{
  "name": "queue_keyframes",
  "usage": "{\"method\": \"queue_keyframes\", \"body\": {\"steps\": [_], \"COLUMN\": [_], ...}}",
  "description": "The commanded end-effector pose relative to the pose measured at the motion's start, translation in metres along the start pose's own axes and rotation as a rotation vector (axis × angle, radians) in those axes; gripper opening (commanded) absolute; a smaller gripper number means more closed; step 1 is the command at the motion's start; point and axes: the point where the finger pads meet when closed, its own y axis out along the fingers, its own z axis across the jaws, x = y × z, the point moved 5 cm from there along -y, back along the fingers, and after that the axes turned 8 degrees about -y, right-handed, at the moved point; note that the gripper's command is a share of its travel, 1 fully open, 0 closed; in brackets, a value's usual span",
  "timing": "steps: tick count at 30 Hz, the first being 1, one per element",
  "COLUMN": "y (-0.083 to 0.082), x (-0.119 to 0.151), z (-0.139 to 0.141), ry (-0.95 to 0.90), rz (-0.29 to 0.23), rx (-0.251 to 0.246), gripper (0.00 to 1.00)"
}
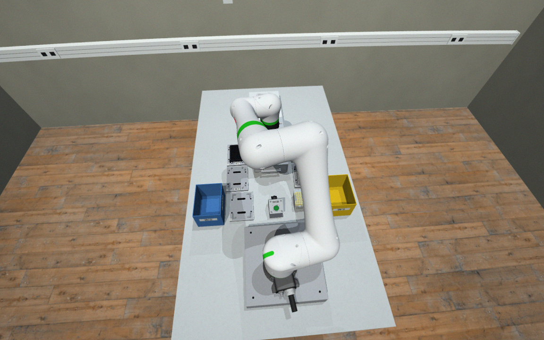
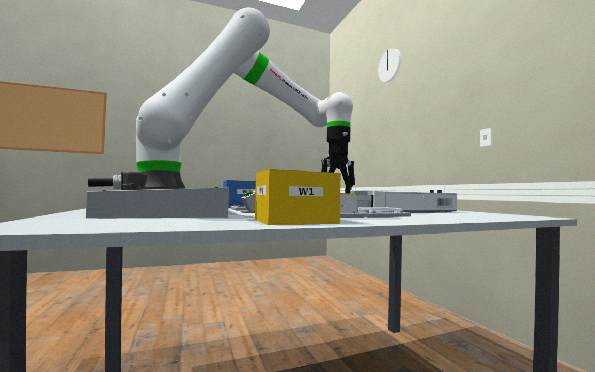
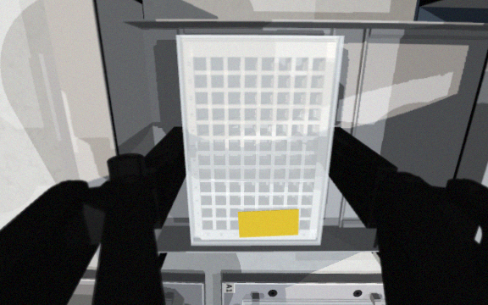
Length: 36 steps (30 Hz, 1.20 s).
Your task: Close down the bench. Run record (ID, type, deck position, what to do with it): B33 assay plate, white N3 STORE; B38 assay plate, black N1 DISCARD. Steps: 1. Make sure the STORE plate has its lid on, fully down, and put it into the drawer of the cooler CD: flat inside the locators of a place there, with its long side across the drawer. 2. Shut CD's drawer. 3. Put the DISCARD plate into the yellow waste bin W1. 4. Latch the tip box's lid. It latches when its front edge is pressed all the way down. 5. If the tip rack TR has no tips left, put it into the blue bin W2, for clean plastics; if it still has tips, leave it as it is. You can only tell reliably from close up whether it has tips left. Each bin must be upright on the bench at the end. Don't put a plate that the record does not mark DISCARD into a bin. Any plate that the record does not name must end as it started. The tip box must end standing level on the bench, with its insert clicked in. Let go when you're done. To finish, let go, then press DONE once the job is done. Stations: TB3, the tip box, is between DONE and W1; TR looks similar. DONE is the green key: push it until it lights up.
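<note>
In the wrist view my gripper point(image 3: 257, 147) is shut on the white assay plate point(image 3: 257, 140), gripping its two long sides. The plate has a clear lid on and a yellow label near its close end. It hangs over the open grey drawer of the cooler point(image 3: 396, 127). In the side view the gripper point(image 2: 339, 177) reaches down behind the yellow bin W1 point(image 2: 297, 196), which hides the plate. From above, the arm's wrist point(image 1: 267, 107) covers gripper and plate. The black assay plate point(image 1: 234, 153) sits on its nest at the left.
The blue bin point(image 1: 209, 204) stands at the bench's left edge and the yellow bin point(image 1: 341, 195) at the right. The green DONE key point(image 1: 276, 207) and the tip box point(image 1: 299, 199) lie between them. Two bare nests point(image 1: 237, 178) sit beside the blue bin. The cooler body point(image 2: 406, 200) is at the far end.
</note>
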Motion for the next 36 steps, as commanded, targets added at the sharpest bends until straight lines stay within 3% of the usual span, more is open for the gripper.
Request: {"method": "queue_keyframes", "body": {"steps": [1, 36], "y": [-0.001, 0.009], "x": [0.0, 0.0], "z": [0.001, 0.001], "ry": [0.0, 0.0], "rz": [-0.001, -0.001], "rx": [0.002, 0.002], "gripper": [0.1, 0.1]}}
